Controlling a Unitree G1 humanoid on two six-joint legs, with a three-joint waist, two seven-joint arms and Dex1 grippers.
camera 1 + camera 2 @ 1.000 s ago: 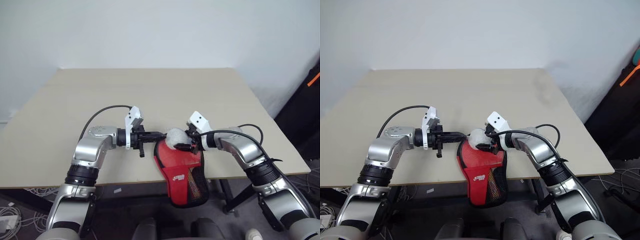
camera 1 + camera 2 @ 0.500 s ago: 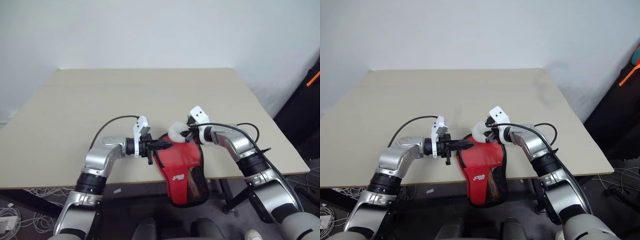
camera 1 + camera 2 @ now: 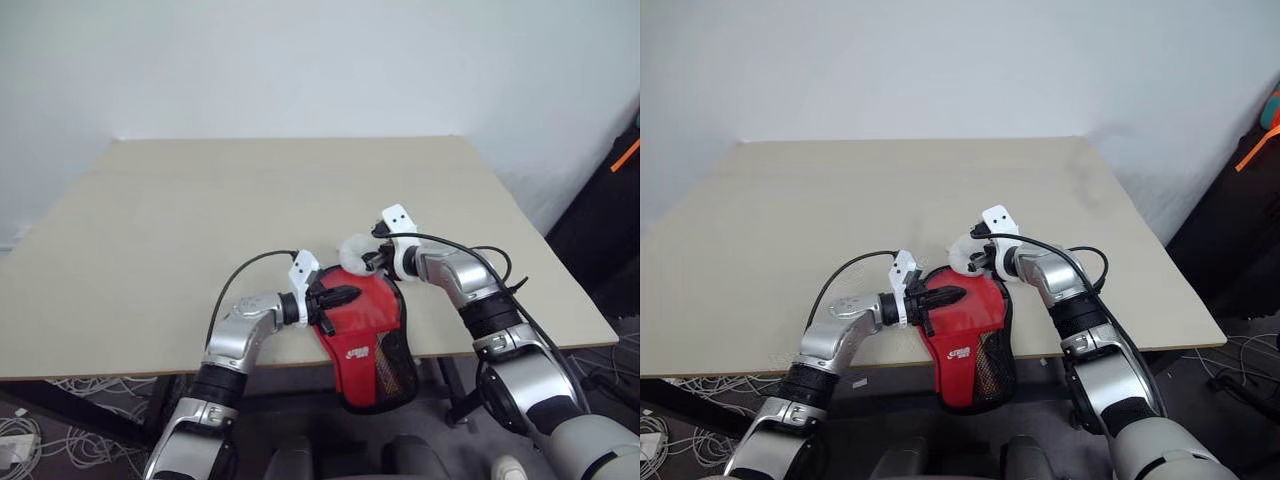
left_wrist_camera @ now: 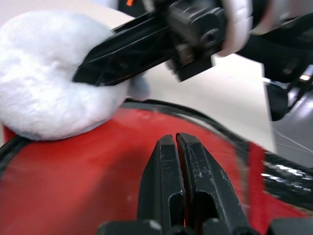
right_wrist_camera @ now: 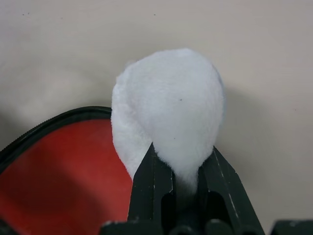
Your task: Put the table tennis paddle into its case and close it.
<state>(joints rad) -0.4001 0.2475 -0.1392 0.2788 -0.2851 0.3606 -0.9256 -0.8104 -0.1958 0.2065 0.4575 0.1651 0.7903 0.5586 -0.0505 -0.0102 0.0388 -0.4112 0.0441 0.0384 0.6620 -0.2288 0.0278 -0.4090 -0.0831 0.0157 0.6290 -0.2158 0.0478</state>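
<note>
The case (image 3: 365, 335) hangs over the near edge of the beige table (image 3: 200, 220), its rounded end resting on the tabletop and its narrower end, with the mesh panel and the white logo on a red patch, drooping below the edge. Red shows through the clear side of the rounded part; whether that is the table tennis paddle itself inside the case cannot be told for sure. The left gripper (image 3: 340, 296) lies over the red face near the black edging, its two black fingers (image 4: 168, 176) pressed together with nothing visible between them. The right gripper (image 5: 177, 169) reaches in from the right side and is clamped on a fluffy white pom-pom (image 5: 168, 110) that sits at the case's far rim, just above the table; the fingers squeeze the fluff at its base. In the left wrist view the right gripper's fingers show nipping the pom-pom from the side.
</note>
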